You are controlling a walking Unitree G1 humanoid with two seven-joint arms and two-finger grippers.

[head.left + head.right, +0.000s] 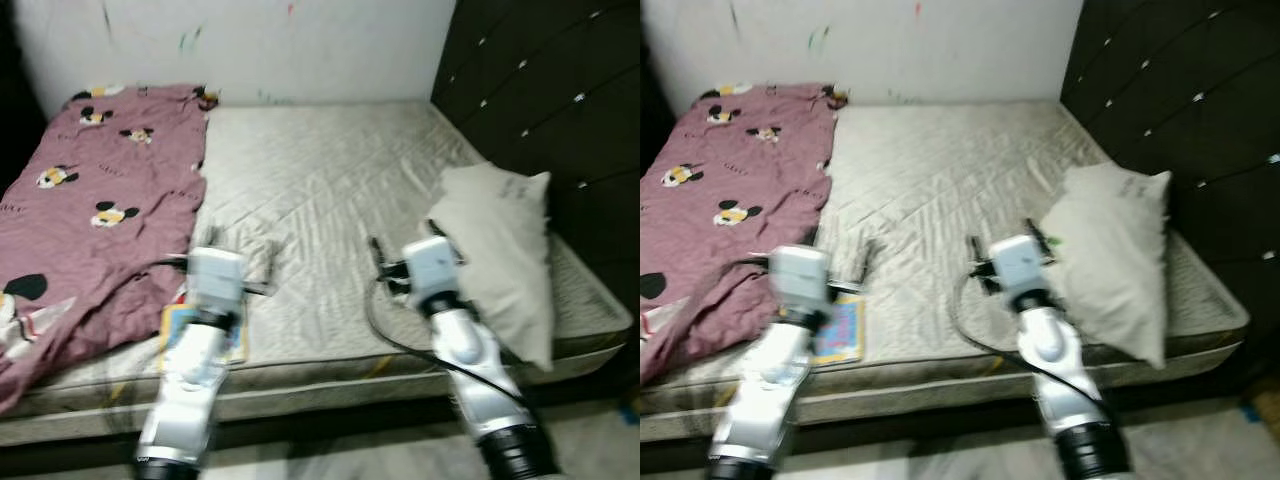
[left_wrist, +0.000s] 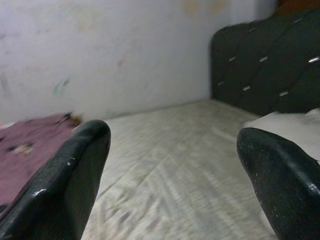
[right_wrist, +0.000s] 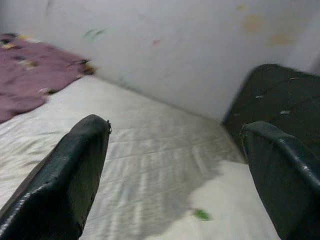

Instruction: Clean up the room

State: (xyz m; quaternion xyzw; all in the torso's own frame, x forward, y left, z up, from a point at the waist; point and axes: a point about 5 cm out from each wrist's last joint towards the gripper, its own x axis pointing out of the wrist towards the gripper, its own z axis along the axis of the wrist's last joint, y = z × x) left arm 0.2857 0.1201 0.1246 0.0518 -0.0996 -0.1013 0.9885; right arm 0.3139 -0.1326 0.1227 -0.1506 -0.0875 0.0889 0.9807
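- Pale, scribble-marked wall (image 1: 300, 45) stands behind a bare quilted mattress (image 1: 320, 190), which serves as the landmark for everything else.
- At the mattress's head end on the robot's right rises a dark tufted headboard (image 1: 550, 90).
- A white pillow (image 1: 500, 255) lies on the mattress just beside the headboard, tilted, its lower corner hanging over the front edge.
- A maroon sheet (image 1: 90, 200) printed with cartoon mice covers the mattress's far-left part, rumpled and spilling toward the front edge.
- A small colourful book (image 1: 840, 330) lies flat on the mattress near the front edge, touching the sheet's hem.
- The left gripper (image 2: 172, 165) hovers over the mattress's front-left area above the book, fingers (image 2: 65, 185) spread wide apart, holding nothing.
- The right gripper (image 3: 175, 165) hangs over the mattress just beside the pillow, its two fingers (image 3: 70, 175) likewise wide apart and empty.
- A small green fleck (image 3: 201, 214) sits on the pillow near the right gripper.
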